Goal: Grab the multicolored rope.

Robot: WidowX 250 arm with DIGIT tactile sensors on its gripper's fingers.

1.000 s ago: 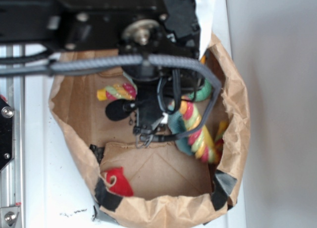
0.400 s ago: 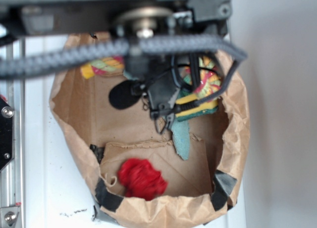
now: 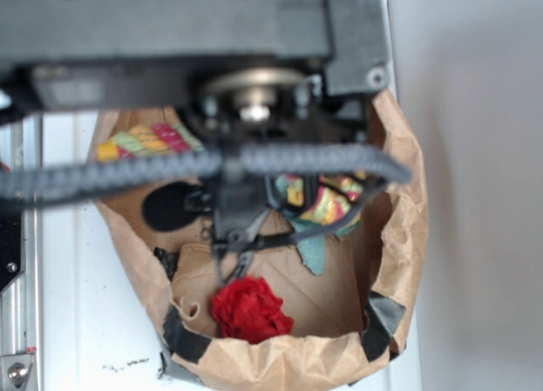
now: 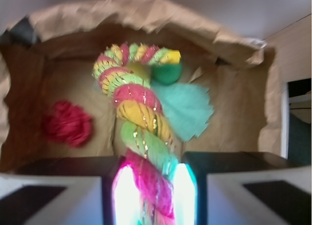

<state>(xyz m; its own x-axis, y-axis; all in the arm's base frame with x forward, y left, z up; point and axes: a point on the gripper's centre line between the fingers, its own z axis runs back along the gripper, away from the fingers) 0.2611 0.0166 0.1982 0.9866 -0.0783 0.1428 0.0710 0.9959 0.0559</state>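
Note:
The multicolored rope (image 4: 141, 112), a thick twist of yellow, pink-red and light green strands, runs from the bag's far side straight into my gripper (image 4: 150, 195). The jaws are shut on a pink and green stretch partway along it, with the bright pads (image 4: 126, 195) pressed against both sides. In the exterior view the gripper (image 3: 235, 248) hangs over the brown paper bag (image 3: 280, 357). Parts of the rope (image 3: 144, 142) show at the left and behind the cables on the right. The arm hides the rope's middle.
A red ruffled ball (image 3: 249, 309) lies near the bag's front wall, also seen as the red ball (image 4: 67, 122) in the wrist view. A teal cloth piece (image 4: 187, 110) and a green ball (image 4: 167, 73) sit beside the rope. A black round thing (image 3: 167, 206) lies left.
The arm has risen toward the camera with the rope in its jaws. The rope has come up off the bag floor. The red ball now lies in plain view.

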